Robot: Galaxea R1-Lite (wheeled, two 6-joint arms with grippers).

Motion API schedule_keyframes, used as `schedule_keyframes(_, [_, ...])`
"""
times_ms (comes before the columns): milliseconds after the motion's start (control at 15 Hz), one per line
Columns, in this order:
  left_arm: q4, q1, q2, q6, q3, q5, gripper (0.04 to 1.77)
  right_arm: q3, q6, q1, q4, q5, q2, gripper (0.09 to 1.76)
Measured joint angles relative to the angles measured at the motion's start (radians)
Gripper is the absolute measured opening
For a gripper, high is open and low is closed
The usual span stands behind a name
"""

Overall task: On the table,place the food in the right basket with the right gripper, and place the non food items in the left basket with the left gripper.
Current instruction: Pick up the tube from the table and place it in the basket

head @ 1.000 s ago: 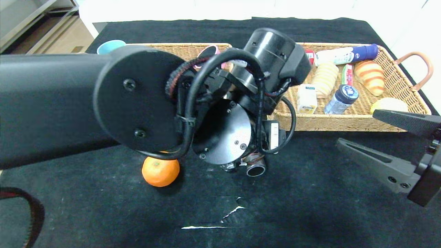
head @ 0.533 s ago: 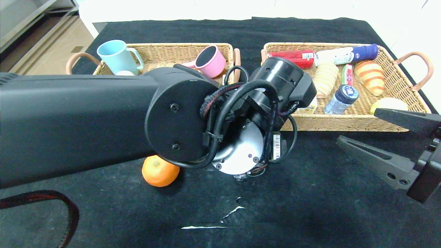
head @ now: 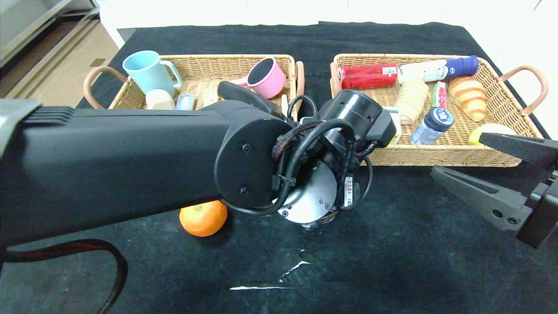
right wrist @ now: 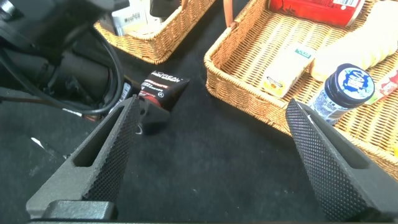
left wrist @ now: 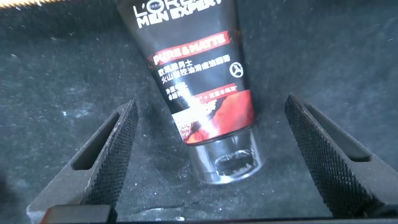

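The black tube with a red band (left wrist: pixel 200 74) lies on the black-clothed table (head: pixel 392 261), clear cap toward the camera. My left gripper (left wrist: pixel 210 107) hangs open straddling its cap end, jaws clear on both sides; in the head view my left arm (head: pixel 305 174) hides both. The tube also shows in the right wrist view (right wrist: pixel 159 89). The orange fruit (head: pixel 203 217) sits on the cloth by the left arm. My right gripper (head: pixel 460 155) is open and empty in front of the right basket (head: pixel 436 157). The juice carton (right wrist: pixel 286 68) and the green-white packet (head: pixel 439 93) lie in that basket.
The left basket (head: pixel 218 63) holds a blue mug (head: pixel 148 67), a pink cup (head: pixel 267 77) and a black case (head: pixel 239 92). The right basket also holds a red can (head: pixel 368 75), a white bottle (head: pixel 436 69) and pastries. A white tear (head: pixel 287 272) marks the cloth near the front.
My left arm has swung right and down over the tube, uncovering the left basket. The right gripper has barely shifted. The orange has not moved.
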Motion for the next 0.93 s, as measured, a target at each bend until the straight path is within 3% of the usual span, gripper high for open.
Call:
schedule_keyframes(667, [0.018,0.026,0.041,-0.013,-0.015,0.001,1.72,-0.008,0.0,-0.042,0.0,0.003,0.004,1.71])
schedule_keyframes(733, [0.016,0.026,0.045,-0.013,-0.019,0.001,1.62,-0.006,-0.001,-0.042,0.0,0.003,0.006,1.71])
schedule_keyframes(933, [0.019,0.026,0.051,-0.009,-0.03,0.0,1.13,-0.003,-0.001,-0.04,0.0,0.003,0.014,1.71])
